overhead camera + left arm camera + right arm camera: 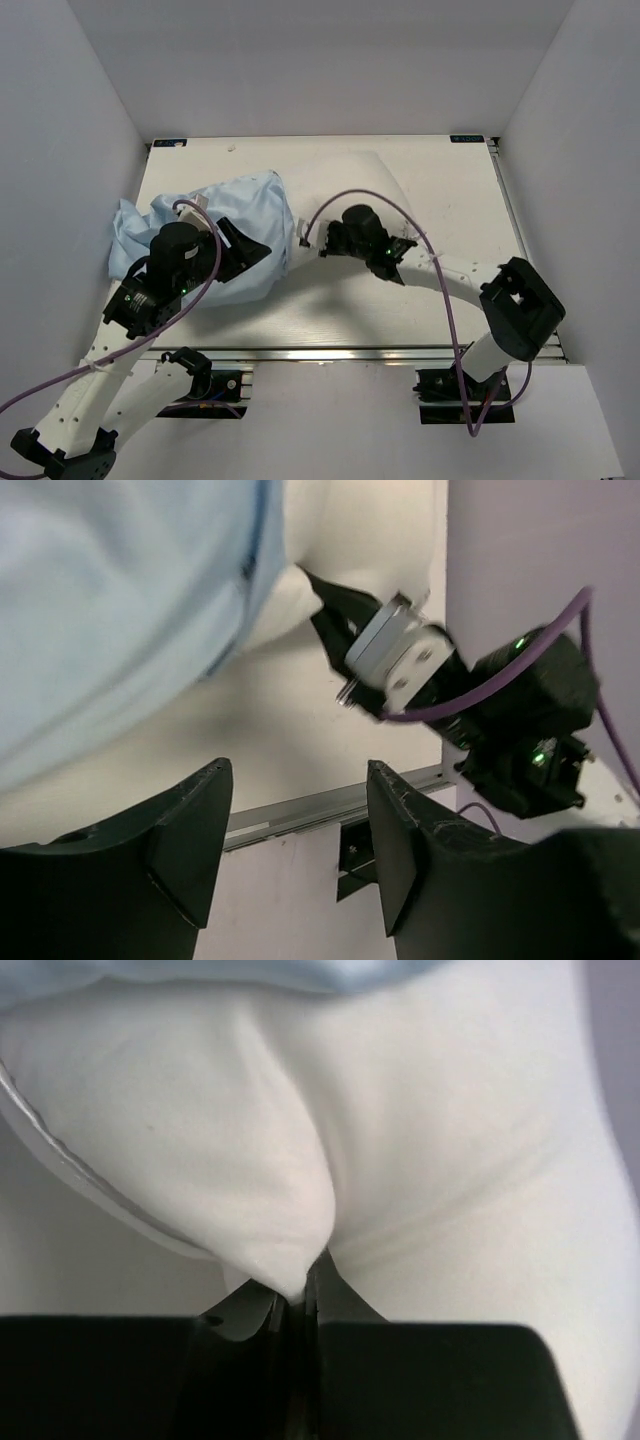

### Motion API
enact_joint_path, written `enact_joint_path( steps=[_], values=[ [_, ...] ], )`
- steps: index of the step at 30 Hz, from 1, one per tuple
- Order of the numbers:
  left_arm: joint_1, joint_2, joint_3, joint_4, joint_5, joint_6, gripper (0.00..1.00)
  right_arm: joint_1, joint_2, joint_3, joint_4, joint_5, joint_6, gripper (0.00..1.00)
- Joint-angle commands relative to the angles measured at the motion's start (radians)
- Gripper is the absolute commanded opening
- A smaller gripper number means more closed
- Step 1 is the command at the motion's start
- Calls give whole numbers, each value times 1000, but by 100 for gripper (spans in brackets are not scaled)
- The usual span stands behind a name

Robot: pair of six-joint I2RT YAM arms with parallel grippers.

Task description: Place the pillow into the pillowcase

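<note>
The pillow lay across the middle of the worktop, and its left end was tucked into the pillowcase. The rest stuck out to the right, bare and off-white. The case itself sat bunched up on the left side of the worktop, all crumply, with its open edge wrapped around the cushion.

The right claw was pinched closed on a pointy bit of the pillow's near edge, just beside the rim of the blue fabric. On the wrist cam you could see a fold of cream fabric squeezed right between the tips.

The left claw was over the near side of the pillowcase with its fingers spread well apart, and it had hold of nothing. There was only worktop and the front rail in the gap. The right claw showed up in its view too, near the pillow corner.
</note>
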Motion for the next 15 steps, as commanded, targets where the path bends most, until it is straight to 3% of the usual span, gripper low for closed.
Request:
enact_joint_path(
  steps=[1, 5, 8, 13, 15],
  values=[
    [-2, 4, 37, 80, 77, 45, 64, -20, -28, 238, -179, -116, 260, 2],
    [-2, 39, 116, 111, 106, 119, 63, -21, 23, 556, -550, -323, 561, 0],
    [-1, 73, 172, 88, 65, 162, 63, -31, 87, 768, -684, -394, 726, 0],
    [-1, 123, 273, 30, -59, 207, 65, -122, 216, 1012, -793, -549, 1008, 0],
    [-1, 136, 302, 7, -150, 231, 65, -150, 228, 998, -769, -560, 1058, 0]
  ],
)
